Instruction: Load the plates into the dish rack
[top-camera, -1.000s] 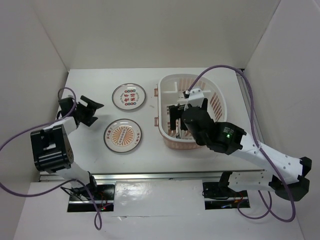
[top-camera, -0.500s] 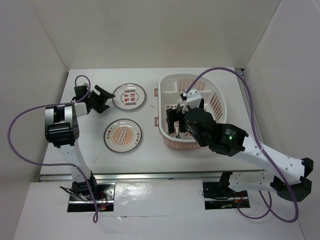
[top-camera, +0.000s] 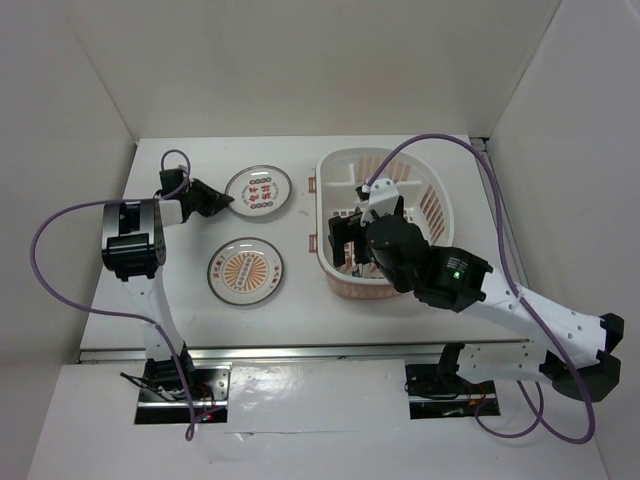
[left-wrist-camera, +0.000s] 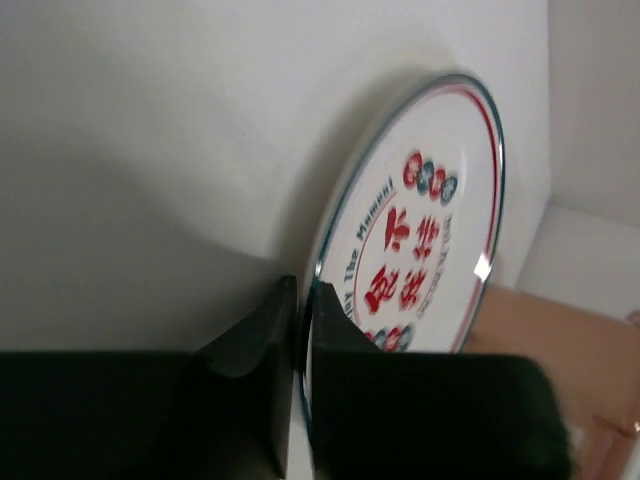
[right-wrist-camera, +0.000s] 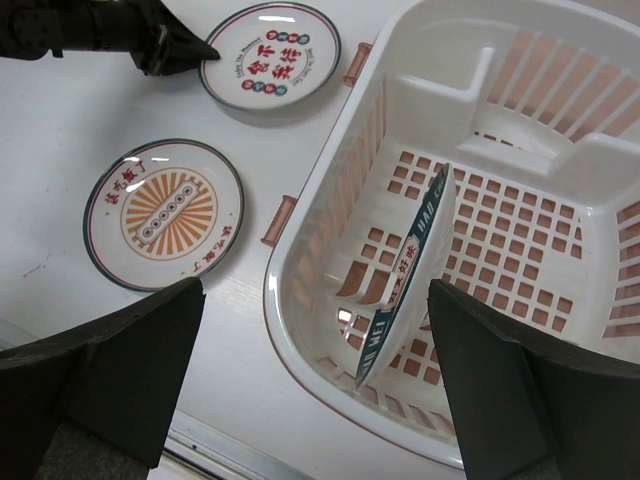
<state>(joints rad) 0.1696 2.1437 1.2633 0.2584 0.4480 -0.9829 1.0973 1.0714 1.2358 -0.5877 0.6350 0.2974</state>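
The plate with red and green characters (top-camera: 258, 191) lies flat at the back of the table. My left gripper (top-camera: 222, 200) is at its left edge, and in the left wrist view the left gripper (left-wrist-camera: 303, 300) is shut on the rim of this plate (left-wrist-camera: 420, 230). The orange sunburst plate (top-camera: 245, 270) lies flat nearer the front. The pink dish rack (top-camera: 330, 165) stands to the right. In it the teal-rimmed plate (right-wrist-camera: 410, 280) stands on edge. My right gripper (right-wrist-camera: 316, 290) hangs open above the rack's near end (right-wrist-camera: 300, 330), holding nothing.
White walls close in the table on the left, back and right. A metal rail (top-camera: 330, 350) runs along the near edge. A purple cable (top-camera: 440, 140) arcs over the rack. The rack's brown side clips (right-wrist-camera: 280, 220) face the plates.
My left arm has swung right and back to the red-character plate, and its jaws have closed on the rim. The right gripper has shifted slightly and stays open.
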